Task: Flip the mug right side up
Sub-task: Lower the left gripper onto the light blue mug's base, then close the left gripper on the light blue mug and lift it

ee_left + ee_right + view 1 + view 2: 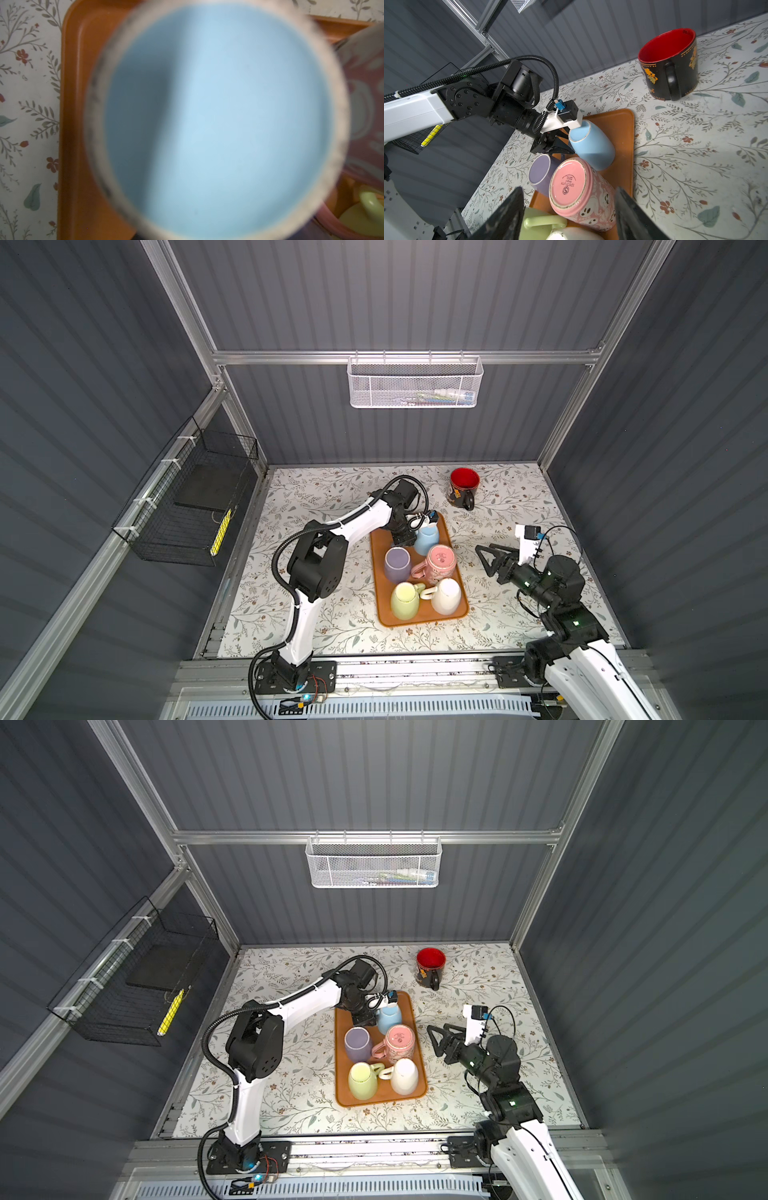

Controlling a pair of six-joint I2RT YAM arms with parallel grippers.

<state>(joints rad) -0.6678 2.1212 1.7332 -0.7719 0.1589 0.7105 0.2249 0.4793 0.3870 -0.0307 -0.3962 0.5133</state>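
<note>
A: Where is the blue mug (427,540)?

B: On the tray (377,572), at its far end, mouth down and base up. In the left wrist view, that pale blue base fills almost the whole picture, out of focus.

A: And the left end effector (566,143)?

B: Right beside the mug, on the side facing the tray's left edge. In the right wrist view, its black fingers (560,148) reach the mug's wall just below the base. The arm's wrist camera (566,112) sits just over the base rim.

A: Is it gripping the mug?

B: I cannot tell. The fingertips are hidden where they meet the mug, so I can't see whether they clamp anything or only rest against it.

A: What about the right end effector (484,562)?

B: It's off the tray's right edge, above the worktop (332,605) and well apart from the blue mug. Its jaws are spread wide, holding nothing, and point toward the tray.

A: What else is on the tray?

B: A purple mug (397,565) and a pink mug (440,562) sit in the tray's middle, both base up, just beside the blue one. A green mug (405,600) and a white mug (446,595) are at the tray's near end, with their handles toward each other. A black mug (463,488) with a red inside stands upright on the worktop, beyond the tray's far right corner.
</note>
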